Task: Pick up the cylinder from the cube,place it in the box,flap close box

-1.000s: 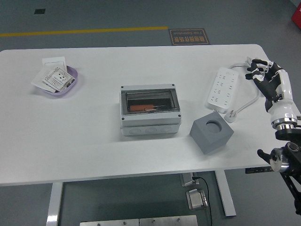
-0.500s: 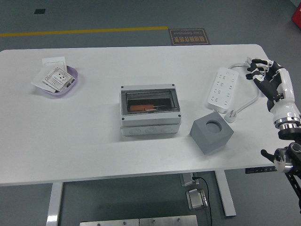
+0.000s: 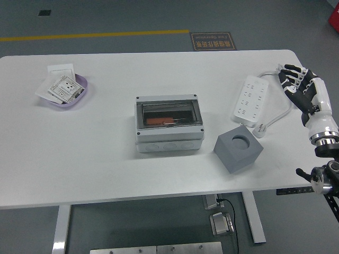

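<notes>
A grey box (image 3: 169, 123) with a clear lid lying flat and closed stands mid-table. Through the lid I see an orange cylinder (image 3: 157, 121) inside. To its right sits the grey cube (image 3: 239, 146), its round socket facing up with nothing in it. My right hand (image 3: 298, 83) hovers at the table's right edge, well right of the cube, fingers spread and holding nothing. The left arm does not show.
A white power strip (image 3: 250, 100) with its cable lies between the cube and my right hand. At the far left a purple dish (image 3: 67, 90) holds white cards. A floor sign (image 3: 212, 41) lies beyond the table.
My right hand has drifted slightly right and outward, its fingers straightening a little. The box, cube and cylinder have not moved.
</notes>
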`<action>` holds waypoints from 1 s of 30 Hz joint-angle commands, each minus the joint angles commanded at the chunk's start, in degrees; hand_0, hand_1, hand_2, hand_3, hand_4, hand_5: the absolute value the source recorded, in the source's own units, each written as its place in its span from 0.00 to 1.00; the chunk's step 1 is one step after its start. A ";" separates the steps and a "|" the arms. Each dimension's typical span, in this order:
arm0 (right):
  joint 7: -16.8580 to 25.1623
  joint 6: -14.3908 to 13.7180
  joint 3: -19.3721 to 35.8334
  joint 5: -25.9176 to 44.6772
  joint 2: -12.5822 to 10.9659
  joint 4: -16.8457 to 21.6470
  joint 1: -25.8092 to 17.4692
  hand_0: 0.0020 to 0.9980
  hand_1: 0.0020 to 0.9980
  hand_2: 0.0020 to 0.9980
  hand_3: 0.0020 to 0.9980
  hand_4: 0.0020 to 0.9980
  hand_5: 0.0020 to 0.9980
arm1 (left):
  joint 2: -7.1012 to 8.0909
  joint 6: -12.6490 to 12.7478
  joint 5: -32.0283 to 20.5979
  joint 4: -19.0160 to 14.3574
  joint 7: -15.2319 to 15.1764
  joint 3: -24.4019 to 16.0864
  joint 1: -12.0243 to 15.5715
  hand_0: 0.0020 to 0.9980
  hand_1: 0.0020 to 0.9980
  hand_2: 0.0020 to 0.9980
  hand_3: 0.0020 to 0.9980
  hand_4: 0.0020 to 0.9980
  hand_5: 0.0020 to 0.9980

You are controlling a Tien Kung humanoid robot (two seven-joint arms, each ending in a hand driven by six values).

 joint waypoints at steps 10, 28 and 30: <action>-0.06 -0.19 0.21 0.07 0.04 -0.18 0.14 0.81 0.72 0.75 0.74 0.99 0.52 | 0.53 0.06 -0.15 0.00 -0.07 -0.28 -0.51 0.68 0.72 0.66 0.70 0.63 0.14; -0.35 -0.97 0.15 0.06 0.11 -0.29 -0.03 0.81 0.72 0.75 0.73 0.95 0.48 | 1.56 0.13 -6.54 0.00 -1.07 6.18 -0.79 0.68 0.72 0.66 0.70 0.63 0.15; -0.36 -1.01 0.19 0.04 0.11 -0.29 -0.08 0.81 0.72 0.75 0.73 0.95 0.48 | 1.57 0.12 -6.35 0.00 -1.00 5.95 -0.82 0.68 0.72 0.66 0.70 0.63 0.15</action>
